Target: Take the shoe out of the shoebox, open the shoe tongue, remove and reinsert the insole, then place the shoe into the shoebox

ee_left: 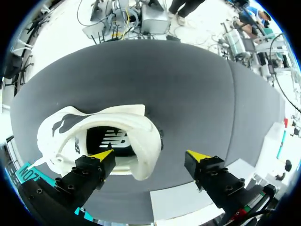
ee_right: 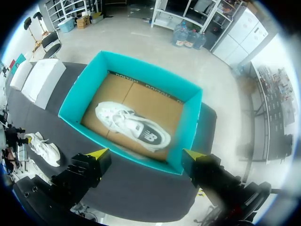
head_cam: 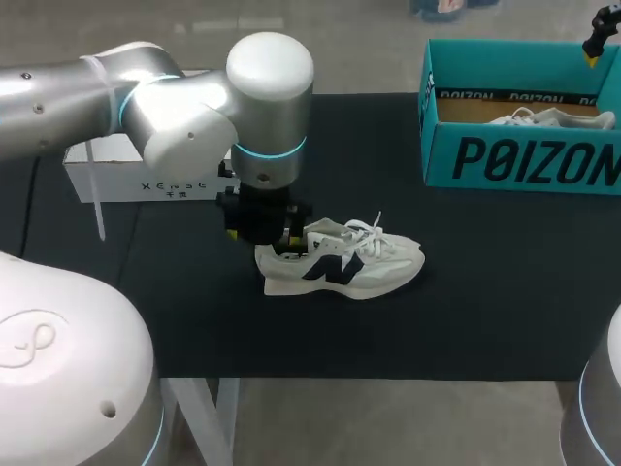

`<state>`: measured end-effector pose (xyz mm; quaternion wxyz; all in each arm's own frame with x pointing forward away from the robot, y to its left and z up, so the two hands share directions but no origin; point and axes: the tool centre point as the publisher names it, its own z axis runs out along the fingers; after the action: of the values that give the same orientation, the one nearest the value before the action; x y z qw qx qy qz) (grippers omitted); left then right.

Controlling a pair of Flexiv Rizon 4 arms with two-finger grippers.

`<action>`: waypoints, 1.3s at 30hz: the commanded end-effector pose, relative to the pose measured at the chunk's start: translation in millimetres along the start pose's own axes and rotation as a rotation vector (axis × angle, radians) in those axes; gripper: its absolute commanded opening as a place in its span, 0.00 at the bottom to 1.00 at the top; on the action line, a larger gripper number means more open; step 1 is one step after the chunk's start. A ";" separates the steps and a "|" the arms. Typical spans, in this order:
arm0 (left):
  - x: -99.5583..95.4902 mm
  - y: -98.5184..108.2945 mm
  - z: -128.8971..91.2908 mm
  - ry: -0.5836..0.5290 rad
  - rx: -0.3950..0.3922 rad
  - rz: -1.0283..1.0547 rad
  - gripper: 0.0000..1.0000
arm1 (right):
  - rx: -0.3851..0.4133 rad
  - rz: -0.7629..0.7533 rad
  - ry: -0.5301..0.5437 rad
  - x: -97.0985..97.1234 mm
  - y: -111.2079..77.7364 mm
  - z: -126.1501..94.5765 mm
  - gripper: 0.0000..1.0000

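Observation:
A white sneaker (head_cam: 340,260) with a dark side logo lies on the black mat, toe to the right. My left gripper (head_cam: 262,233) hangs over its heel. In the left wrist view the fingers stand wide apart, open: one yellow tip is over the shoe's (ee_left: 70,127) mouth, the other is out past the heel. The dark insole (ee_left: 113,139) shows inside. The teal shoebox (head_cam: 514,155) at the back right holds a second white sneaker (head_cam: 553,118). My right gripper (ee_right: 146,154) hovers open high above the shoebox (ee_right: 188,136) and the shoe (ee_right: 131,125) in it.
A white carton (head_cam: 126,170) lies at the back left of the mat, just behind my left arm. Bare black mat stretches between the sneaker and the shoebox and along the front edge.

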<state>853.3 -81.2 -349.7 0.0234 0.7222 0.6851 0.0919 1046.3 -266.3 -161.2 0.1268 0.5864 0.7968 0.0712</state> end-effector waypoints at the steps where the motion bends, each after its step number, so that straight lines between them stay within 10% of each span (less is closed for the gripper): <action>1: 8.0 3.8 -21.6 -0.003 -0.005 -0.031 1.00 | 0.000 0.001 -0.001 0.2 -0.2 0.0 1.00; 5: 22.1 6.4 -29.9 -0.042 0.009 -0.259 1.00 | 0.000 0.001 -0.001 0.2 -0.2 0.0 1.00; 8: 27.8 4.0 -34.6 -0.328 0.025 -0.480 1.00 | 0.000 0.001 -0.001 0.2 -0.2 0.0 1.00; 24: 27.8 4.0 -34.6 -0.328 0.025 -0.480 1.00 | 0.000 0.001 -0.001 0.2 -0.2 0.0 1.00; 30: 5.6 24.4 -57.5 -0.444 0.160 -0.873 1.00 | 0.000 0.001 -0.001 0.2 -0.2 0.0 1.00; 39: 23.0 27.2 -63.3 -0.488 0.422 -1.321 1.00 | 0.000 0.001 -0.001 0.2 -0.2 0.0 1.00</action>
<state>868.7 -73.8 -283.9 0.1379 0.3571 0.9134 -0.1381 1046.3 -266.3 -161.3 0.1268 0.5864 0.7969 0.0712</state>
